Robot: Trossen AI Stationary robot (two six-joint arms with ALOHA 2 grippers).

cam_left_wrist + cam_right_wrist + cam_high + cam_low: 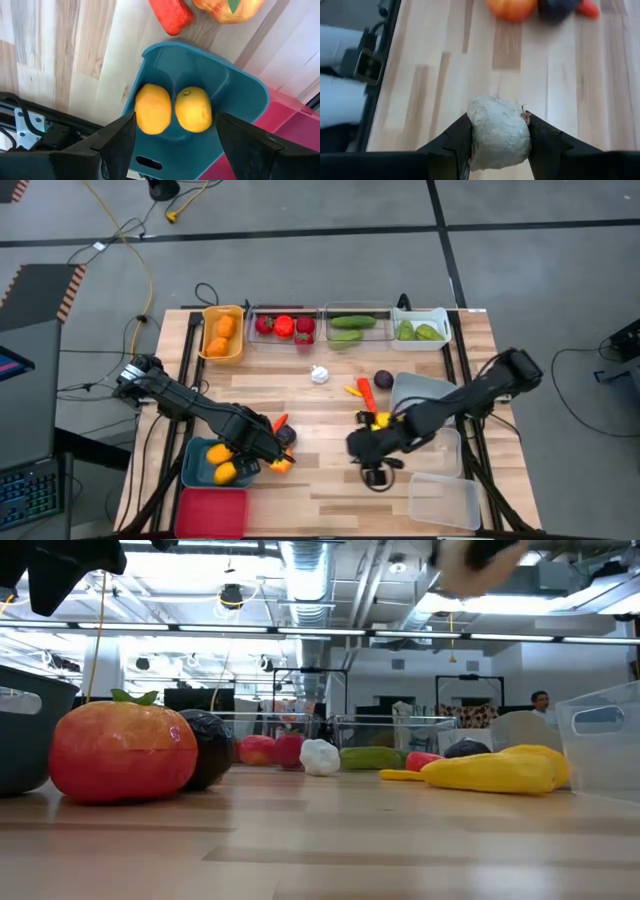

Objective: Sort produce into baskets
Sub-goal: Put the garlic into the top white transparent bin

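Note:
My left gripper (252, 452) is open and empty above the teal bin (220, 80), which holds two yellow lemons (152, 109) (193, 109). My right gripper (363, 445) is shut on a whitish-grey round piece of produce (499, 131) near the table's middle. This piece shows as a pale blur high in the low view (468, 560). An orange-red tomato (122, 750) and a dark purple piece (212, 745) lie on the table beside the teal bin. A yellow banana (495, 770) lies near the right arm. My right gripper pinches the whitish-grey piece by its two opposite sides (472, 132) between its two fingers (540, 142). The fingers come from above and slant down. The piece is lifted clear of the table.
Along the far edge stand an orange-yellow bin (222, 332) with oranges, clear bins with red produce (283, 327) and cucumbers (352, 325), and a white bin (420, 330) with green pieces. A red bin (210, 512) and clear bins (445, 500) stand near. White garlic (319, 374) lies mid-table.

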